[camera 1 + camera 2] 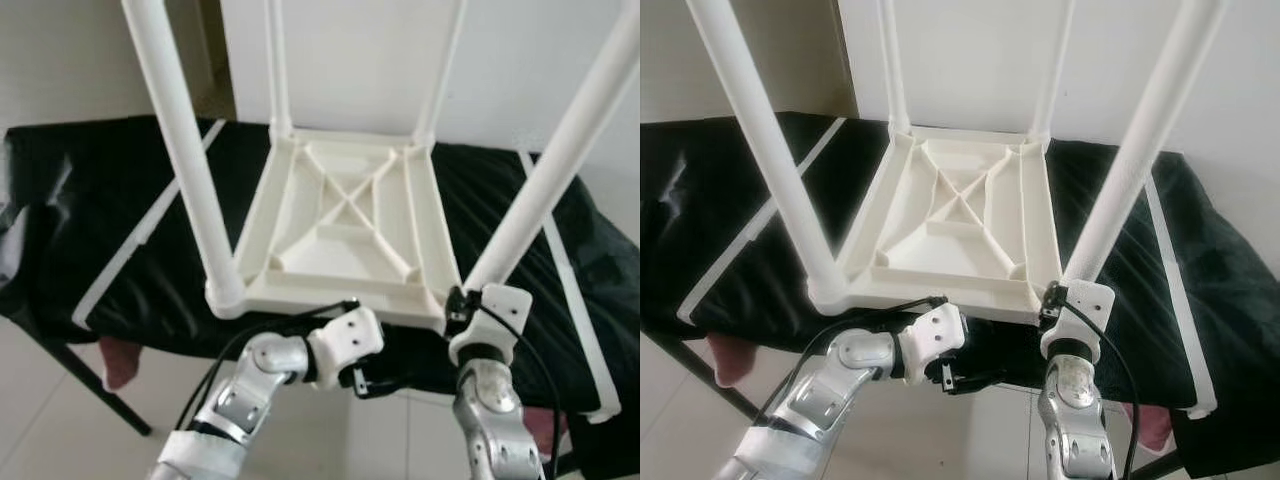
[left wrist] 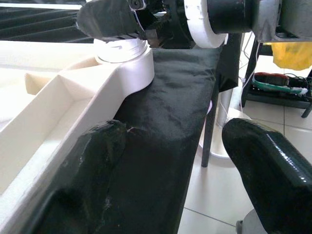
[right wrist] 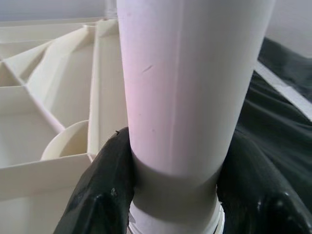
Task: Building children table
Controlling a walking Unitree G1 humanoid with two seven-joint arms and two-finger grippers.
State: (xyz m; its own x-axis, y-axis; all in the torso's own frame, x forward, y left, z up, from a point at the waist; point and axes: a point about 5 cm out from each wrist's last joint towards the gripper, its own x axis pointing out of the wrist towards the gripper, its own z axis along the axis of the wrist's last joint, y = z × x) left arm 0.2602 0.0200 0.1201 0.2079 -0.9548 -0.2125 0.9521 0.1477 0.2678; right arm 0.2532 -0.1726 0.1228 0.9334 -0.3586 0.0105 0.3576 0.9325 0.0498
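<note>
A white children's table top [image 1: 340, 225] lies upside down on a black-covered bench, with its legs standing upward. My right gripper [image 3: 178, 190] is shut around the base of the near right leg [image 1: 545, 190], just above its socket at the front right corner. My left gripper [image 2: 180, 161] is open below the top's front edge and points toward the right gripper. One of its fingers [image 2: 92, 161] rests against the white rim and the cloth. The other finger [image 2: 268, 165] hangs out over the floor. The near left leg [image 1: 185, 150] stands in its corner socket.
The black cloth [image 1: 100, 220] covers the whole bench, and white strips [image 1: 140, 235] run along both its sides. A white wall stands close behind. Tiled floor [image 1: 380, 440] lies below me. A yellow item and some electronics [image 2: 287, 58] sit off to the right.
</note>
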